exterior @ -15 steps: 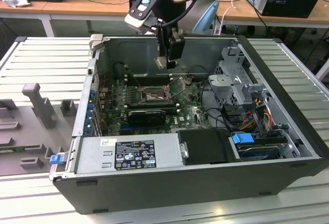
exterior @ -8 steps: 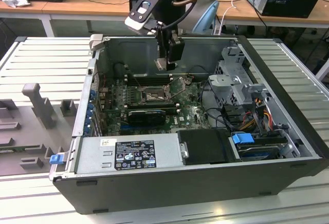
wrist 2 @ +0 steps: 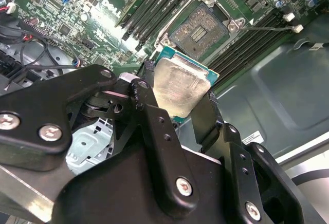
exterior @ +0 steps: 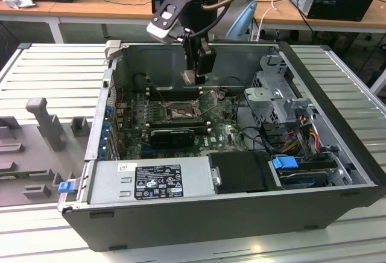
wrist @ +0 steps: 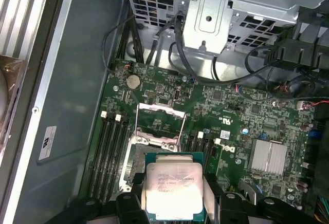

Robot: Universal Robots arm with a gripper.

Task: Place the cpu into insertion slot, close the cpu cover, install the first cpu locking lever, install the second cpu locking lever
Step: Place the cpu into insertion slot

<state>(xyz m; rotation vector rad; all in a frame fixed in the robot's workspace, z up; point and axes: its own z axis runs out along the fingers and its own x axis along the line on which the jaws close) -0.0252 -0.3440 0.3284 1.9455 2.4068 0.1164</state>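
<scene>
My gripper hangs inside the open computer case, shut on the cpu. Both wrist views show the cpu as a silvery square on a green base, clamped by its edges between my black fingers. It is held in the air, a little short of the insertion slot. In the first wrist view the chip hides part of the slot. The cpu cover stands swung up at the slot's far side. A thin locking lever sticks out beside the slot.
Long black memory slots run on both sides of the socket. A black card lies on the motherboard nearer the power supply. The drive cage and cable bundles fill the case's side at the exterior view's right.
</scene>
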